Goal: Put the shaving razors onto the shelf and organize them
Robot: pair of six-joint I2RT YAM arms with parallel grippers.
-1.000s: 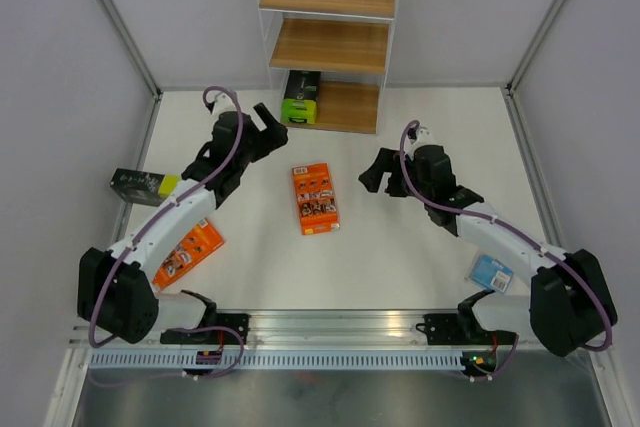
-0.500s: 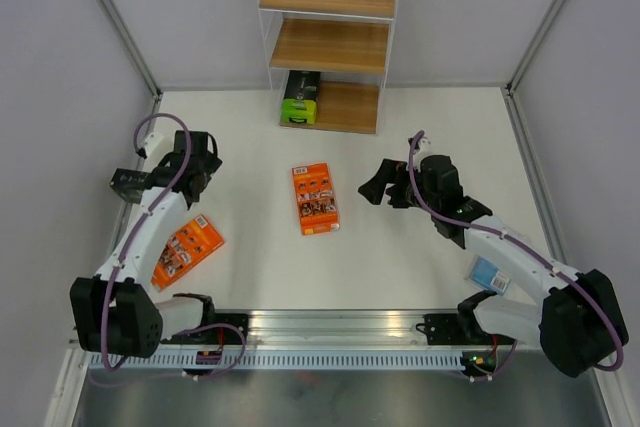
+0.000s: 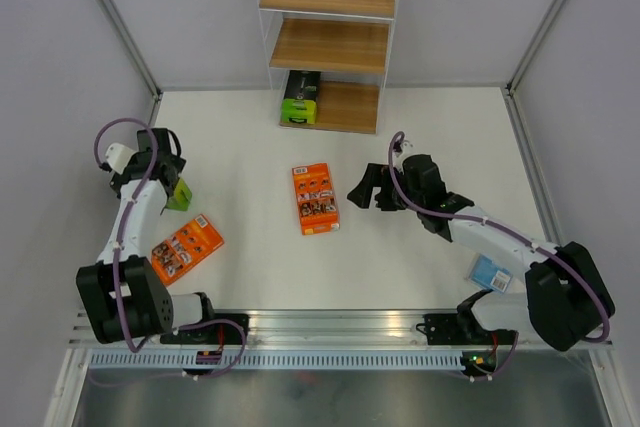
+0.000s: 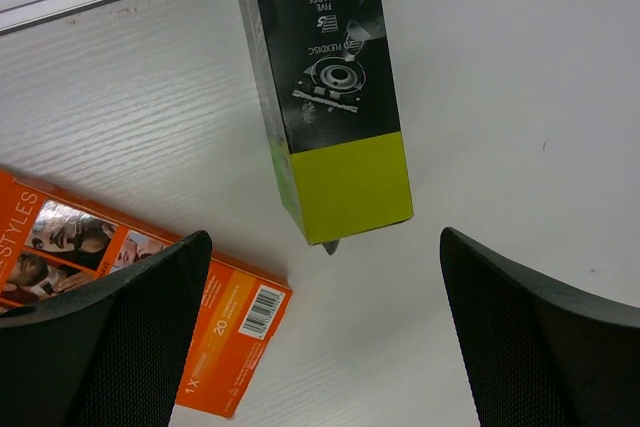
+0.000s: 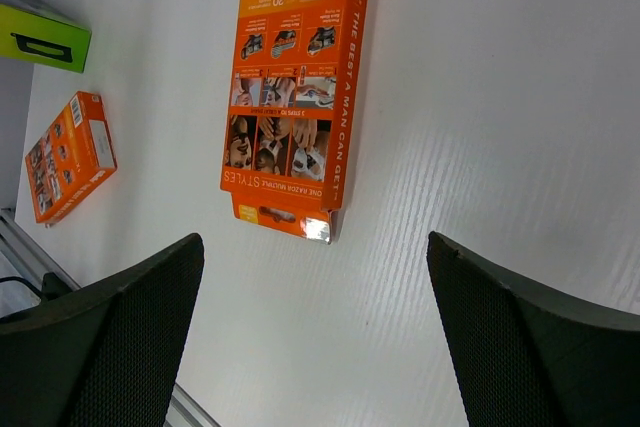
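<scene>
Orange pack (image 5: 295, 97) looks glossy card, shelf (image 3: 330, 45) boards grained wood, table (image 3: 260, 257) matt, left claw pads (image 4: 110, 337) dimpled

The white table (image 3: 420, 127) carries a photo-printed orange pack (image 3: 315, 198) at centre, a second orange pack (image 3: 186, 249) at eight o'clock, a black pack (image 4: 335, 87) with a lime-green end at nine, a light blue pack (image 3: 491, 273) at four, and a green-and-black pack (image 3: 300, 98) in the twelve-o'clock shelf (image 3: 330, 47) of light brown boards and white frame.
</scene>
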